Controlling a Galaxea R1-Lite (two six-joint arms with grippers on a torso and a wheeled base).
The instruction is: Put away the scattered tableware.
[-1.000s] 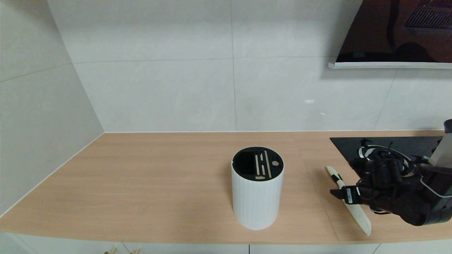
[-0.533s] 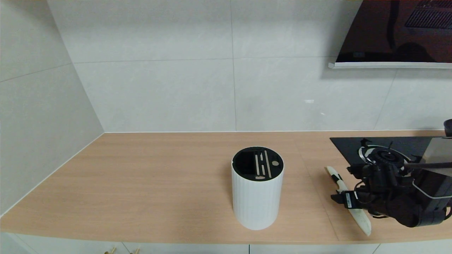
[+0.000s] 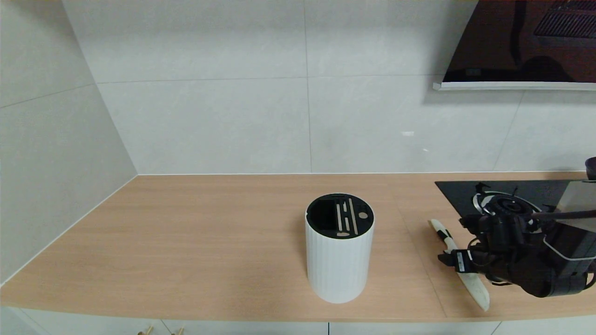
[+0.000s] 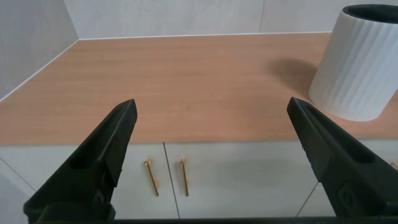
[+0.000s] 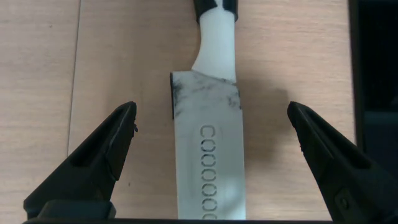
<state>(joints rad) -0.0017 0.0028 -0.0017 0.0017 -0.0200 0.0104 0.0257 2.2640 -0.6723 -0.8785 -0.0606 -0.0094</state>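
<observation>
While the right gripper (image 5: 208, 168) hangs low over the knife (image 5: 208, 118), its 2 black fingers (image 5: 93, 165) stand wide apart, 1 on each side of the blade, gripping nothing. The knife lies flat on the wooden countertop (image 3: 209, 232), between the holder and the gas hob (image 3: 458, 190), with its handle (image 5: 216, 37) pointing toward the wall. The blade is pale, flat and stiff, with a row of oval dimples and dark smudges near the heel; the handle is white with black parts. The knife will likely be light, but slick and thin against the wood, so the rounded handle looks a safer place to grip than the sharp blade. The white ribbed knife holder (image 3: 340, 260), a cylinder, stands upright well apart from the knife, its black top cut with 1 wide opening and several narrow slots. The left gripper (image 4: 214, 162) is likewise spread open and empty, by the counter's front edge above the brass cabinet pulls (image 4: 151, 177).
</observation>
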